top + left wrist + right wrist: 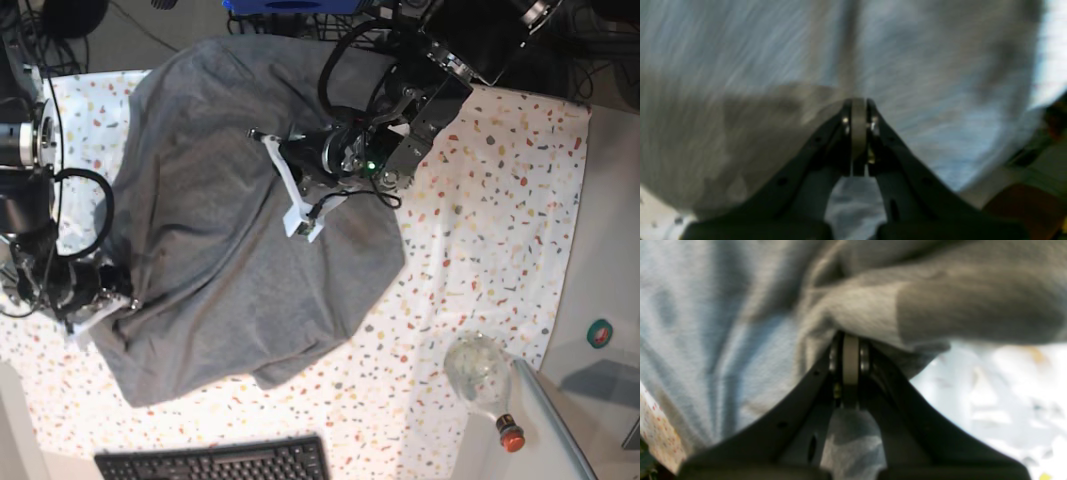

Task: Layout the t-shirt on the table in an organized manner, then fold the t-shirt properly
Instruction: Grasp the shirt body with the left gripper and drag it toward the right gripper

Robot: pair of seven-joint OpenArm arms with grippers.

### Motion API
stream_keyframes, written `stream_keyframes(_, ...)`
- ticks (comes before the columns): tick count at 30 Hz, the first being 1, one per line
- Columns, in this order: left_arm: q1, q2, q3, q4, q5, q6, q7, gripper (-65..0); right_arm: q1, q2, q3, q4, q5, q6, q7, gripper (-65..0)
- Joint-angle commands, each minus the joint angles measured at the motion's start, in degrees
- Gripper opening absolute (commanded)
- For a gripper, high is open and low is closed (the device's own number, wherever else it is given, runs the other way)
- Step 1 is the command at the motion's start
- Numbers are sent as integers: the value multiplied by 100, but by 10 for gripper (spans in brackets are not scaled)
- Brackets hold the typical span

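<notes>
Nearest the base camera a black keyboard (215, 461) lay at the table's (480, 180) front edge, and off to one side a clear bottle (483, 380) with a red cap lay on its side near the table's corner. Beyond them the grey t-shirt (220, 220) was spread loosely over the speckled cloth, rumpled and unfolded, its mass reaching from the front area up to the far edge. The right gripper (118, 303) sat low at the shirt's near side edge, its jaws pinched together on a bunch of fabric; in the right wrist view the right gripper (850, 340) had its pads pressed tight with grey cloth (740, 323) gathered over and around the tips, a fold of it draping above. Farther back, the left gripper (272, 140) reached over the middle of the shirt; in the left wrist view the left gripper (858, 103) was likewise clamped closed, with the fabric (923, 83) stretched away from its tips, though the blur hid which part of the shirt it gripped.
</notes>
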Motion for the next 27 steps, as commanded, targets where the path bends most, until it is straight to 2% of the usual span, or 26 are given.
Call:
stream_keyframes(1, -31, -52, -313, 280, 42, 15, -46, -650, 206, 352, 36, 364, 63, 18, 52, -650)
stream_keyframes(4, 189, -157, -1271, 992, 42, 15, 393, -650, -93, 659, 150, 1550, 98, 18, -643, -650)
stream_keyframes(6, 215, -192, -1764, 1291, 60, 15, 543, -650, -453, 712, 511, 2465, 98, -18, -1249, -650)
stream_keyframes(8, 145, -201, -2256, 1343, 77, 15, 560, -650, -1051, 686, 1170, 3493, 80, -18, -1970, -650)
stream_keyframes(10, -66, -316, -2599, 1106, 86, 15, 560, -650, -1772, 448, 1864, 4337, 63, -26, -2348, -650)
stream_keyframes(11, -128, -395, -2748, 1000, 86, 15, 560, -650, -2071, 299, 2137, 4627, 63, -26, -2357, -650)
stream_keyframes(12, -145, -500, -2915, 921, 77, 15, 552, -650, -2370, 176, 2357, 4856, 54, -26, -2339, -569)
stream_keyframes(14, -101, -632, -3320, 904, 51, -3, 552, -650, -2713, 61, 2533, 4935, 54, -26, -2155, -362)
stream_keyframes(16, 83, -685, -3786, 895, 51, -3, 552, -650, -2897, 44, 2524, 4724, 45, -26, -1829, -207)
stream_keyframes(17, 224, -685, -4049, 895, 51, -12, 552, -650, -2941, 44, 2506, 4566, 45, -26, -1636, -152)
stream_keyframes(18, 329, -694, -4225, 895, 51, -12, 552, -650, -2950, 53, 2427, 4399, 45, -26, -1478, -128)
stream_keyframes(20, 602, -711, -4524, 895, 51, -64, 552, -650, -2924, 149, 2216, 4038, 45, -26, -1240, -135)
stream_keyframes(24, 962, -808, -4841, 930, 51, -688, 543, -650, -2721, 228, 1882, 3397, 45, -26, -994, -143)
stream_keyframes(27, 1129, -808, -5131, 930, 60, -768, 543, -650, -2677, 193, 1697, 3194, 45, -26, -986, -143)
